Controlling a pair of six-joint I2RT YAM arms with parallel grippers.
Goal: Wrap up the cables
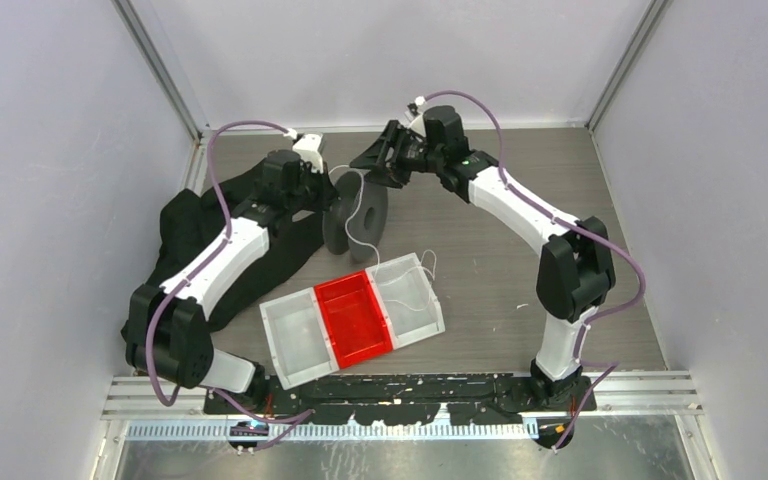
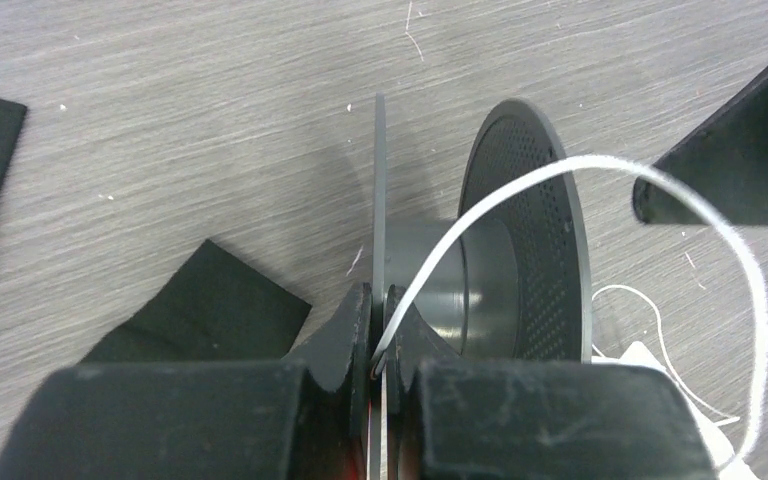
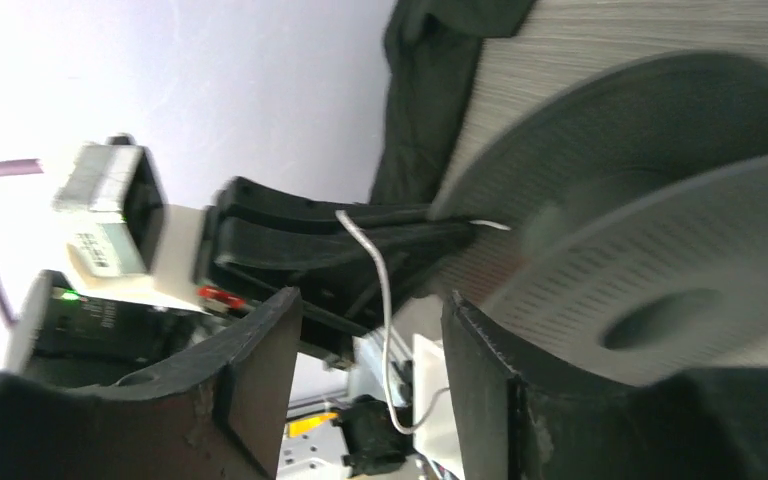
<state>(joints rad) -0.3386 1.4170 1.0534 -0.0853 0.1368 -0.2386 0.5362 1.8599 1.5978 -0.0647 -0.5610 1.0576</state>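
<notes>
At the far left a black cloth (image 1: 182, 235) lies bunched on the grey table (image 1: 490, 250) under the left arm. Next to it the left gripper (image 2: 378, 300) is clamped on the thin near disc of a dark grey spool (image 2: 530, 230), which is held on its edge above the table. One end of the white cable (image 2: 560, 165) comes out from between those closed fingers, right beside the disc (whether it is pinched there too is hard to tell). From there the cable rises in a wide loose arc over the spool's core and second, perforated disc, then drops away to the right. The right gripper (image 3: 372, 300) hovers just past the spool with its fingers spread apart, and the cable runs through the gap between them without being held. Nearer the arm bases sits a three-part tray (image 1: 295, 340), red in the middle and clear at each side; more thin white cable lies curled in its right-hand part.
</notes>
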